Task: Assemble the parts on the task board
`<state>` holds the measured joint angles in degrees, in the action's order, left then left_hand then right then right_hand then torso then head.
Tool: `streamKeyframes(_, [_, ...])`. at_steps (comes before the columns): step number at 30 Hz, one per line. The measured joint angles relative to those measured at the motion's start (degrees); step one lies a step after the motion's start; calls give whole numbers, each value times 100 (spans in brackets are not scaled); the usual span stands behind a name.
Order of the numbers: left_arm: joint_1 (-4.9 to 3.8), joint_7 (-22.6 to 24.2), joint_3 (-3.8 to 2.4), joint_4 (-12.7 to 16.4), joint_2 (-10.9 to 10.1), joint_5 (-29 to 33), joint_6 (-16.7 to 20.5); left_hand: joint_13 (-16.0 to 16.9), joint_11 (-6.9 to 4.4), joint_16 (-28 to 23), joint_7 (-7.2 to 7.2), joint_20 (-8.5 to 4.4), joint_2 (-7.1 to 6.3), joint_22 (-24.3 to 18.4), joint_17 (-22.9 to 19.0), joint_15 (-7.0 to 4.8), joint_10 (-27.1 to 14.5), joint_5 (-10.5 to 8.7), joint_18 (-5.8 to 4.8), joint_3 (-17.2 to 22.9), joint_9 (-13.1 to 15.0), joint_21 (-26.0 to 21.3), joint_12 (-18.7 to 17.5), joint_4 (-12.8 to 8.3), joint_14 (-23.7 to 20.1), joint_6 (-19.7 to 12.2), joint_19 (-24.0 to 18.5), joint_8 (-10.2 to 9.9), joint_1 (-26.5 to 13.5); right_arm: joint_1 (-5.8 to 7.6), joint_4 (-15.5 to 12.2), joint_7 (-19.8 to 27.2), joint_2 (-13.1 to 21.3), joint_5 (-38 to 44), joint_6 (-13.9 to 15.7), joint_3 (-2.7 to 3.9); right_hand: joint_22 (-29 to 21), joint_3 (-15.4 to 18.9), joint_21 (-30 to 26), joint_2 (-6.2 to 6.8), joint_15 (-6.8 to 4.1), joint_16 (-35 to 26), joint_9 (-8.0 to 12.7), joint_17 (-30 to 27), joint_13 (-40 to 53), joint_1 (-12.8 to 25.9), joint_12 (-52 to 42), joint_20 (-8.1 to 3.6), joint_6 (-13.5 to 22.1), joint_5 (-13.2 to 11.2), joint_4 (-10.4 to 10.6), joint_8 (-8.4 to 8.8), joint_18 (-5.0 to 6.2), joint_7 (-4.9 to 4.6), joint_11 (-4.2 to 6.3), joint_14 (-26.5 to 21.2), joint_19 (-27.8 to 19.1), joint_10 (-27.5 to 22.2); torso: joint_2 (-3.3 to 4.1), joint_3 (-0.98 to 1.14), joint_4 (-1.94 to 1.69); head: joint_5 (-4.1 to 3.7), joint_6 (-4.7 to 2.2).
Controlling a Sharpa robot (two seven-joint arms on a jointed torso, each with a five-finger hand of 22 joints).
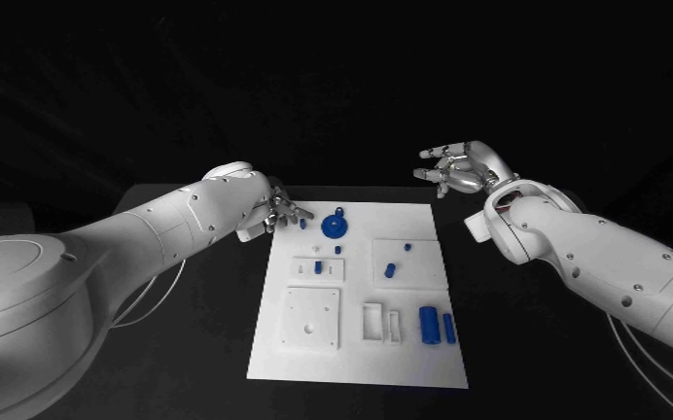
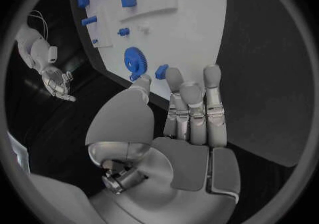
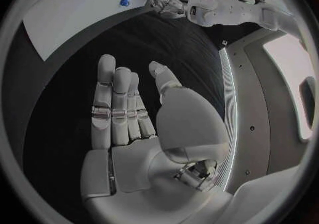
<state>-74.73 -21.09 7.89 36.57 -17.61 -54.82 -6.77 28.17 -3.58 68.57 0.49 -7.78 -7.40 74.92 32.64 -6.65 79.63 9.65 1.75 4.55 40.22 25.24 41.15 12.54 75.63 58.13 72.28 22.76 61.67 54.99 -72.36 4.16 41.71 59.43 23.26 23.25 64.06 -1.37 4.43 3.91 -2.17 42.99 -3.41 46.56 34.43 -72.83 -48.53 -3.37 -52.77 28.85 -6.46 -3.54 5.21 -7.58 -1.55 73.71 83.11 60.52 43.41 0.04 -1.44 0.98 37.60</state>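
The task board (image 1: 359, 289) is found lying flat in the middle of the black table (image 1: 183, 342), with its blue parts spread across it. A blue gear (image 1: 336, 225) is seen near the far edge of the board, a small blue peg (image 1: 303, 224) just beside it, and two blue cylinders (image 1: 438, 326) lying near the right edge towards the robot.

The left hand (image 1: 281, 213) is held at the far left corner of the board, fingers apart and nothing gripped, its fingertips near the small peg and the gear. The right hand (image 1: 460, 167) is raised beyond the far right corner of the board, well apart from every part, fingers spread and empty.

The step in hand is judged to be a pick by the left hand of the small peg or the gear. It is advised that the fingertips be lowered squarely over one part alone, so that the neighbour is not knocked, and that the pinch be closed before any lift is made.

In the left wrist view the peg (image 2: 161, 71) is shown right against the index fingertip, which the head view blurs. In the right wrist view the bare palm (image 3: 140, 149) of the right hand is confirmed.
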Motion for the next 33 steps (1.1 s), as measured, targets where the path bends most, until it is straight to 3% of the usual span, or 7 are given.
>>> streamKeyframes(7, [2, 23, 1, -35, 0, 19, -62, -19, 0, 23, 0, 20, 26, -1, -17, 0, 0, 0, 0, -21, -116, 0, 22, -56, 0, 0, -20, -59, -26, 0, 11, 1, -15, 1, 0, 0, 0, 0, 0, 0, 0, 0, 0, 0, 0, 0, 0, 0, -1, 0, 0, 0, 0, 1, 0, 0, 0, 0, 0, -1, 0, -2, 3])
streamKeyframes(15, [6, 29, 2, -69, 18, 37, -139, -31, 20, 39, 0, 20, 478, -1, -36, 0, -20, 0, 0, -235, -257, 0, 44, -590, 0, 0, -20, -88, -36, 0, 22, 1, -28, 1, 0, 0, 0, 0, 0, 0, 0, 0, 0, 0, 0, 0, 0, 0, -2, 0, 0, 0, 0, 2, 0, 0, 0, 0, 3, -2, 0, -2, 3])
streamKeyframes(22, [20, 38, 5, -88, 35, 47, -179, -38, 20, 39, 0, 20, 665, 0, -44, 12, -20, 28, 0, -396, -424, 26, 44, -839, -12, 0, -20, -151, 12, 0, 24, 1, -32, 1, -1, 0, -5, 0, 0, 0, 0, 0, 0, 1, 0, 0, 0, 0, -3, 23, 0, 0, 0, 3, 0, 0, 0, 0, 7, -2, 2, -2, 10])
streamKeyframes(26, [21, 48, 5, -91, 48, 53, -184, -68, 41, 39, 64, 20, 758, 3, -60, 12, -41, 28, 0, -473, -749, 26, 44, -916, -12, 0, -20, -319, 38, 0, 24, 1, -34, 1, -1, 0, -5, 0, 0, 0, 0, 0, 0, 1, 0, 0, 0, 0, -3, 23, 0, 0, 0, 3, 0, 0, 0, 0, 7, -2, 2, -9, 15])
streamKeyframes(31, [23, 61, 7, -100, 53, 62, -184, -68, 41, 39, 64, 41, 859, 3, -60, 12, -41, 28, 0, -502, -937, 26, 44, -1000, -12, 0, -42, -328, 81, 0, 26, 1, -40, 1, -1, 0, -5, 0, 0, 0, 0, 0, 0, 1, 0, 0, 0, 0, -3, 23, -1, 0, 0, 3, 0, 0, 0, 0, 7, 1, 2, -10, 22])
streamKeyframes(33, [24, 66, 7, -102, 53, 70, -183, -68, 41, 39, 64, 41, 960, 2, -58, 12, -41, 28, 0, -523, -979, 26, 44, -1044, -12, 0, -42, -328, 119, 0, 28, 1, -44, 1, -1, 0, -5, 0, 0, 0, 0, 0, 0, 1, 1, 0, 0, 0, -3, 23, -1, 0, 0, 3, 0, 0, 0, 0, 7, 2, 2, -10, 24])
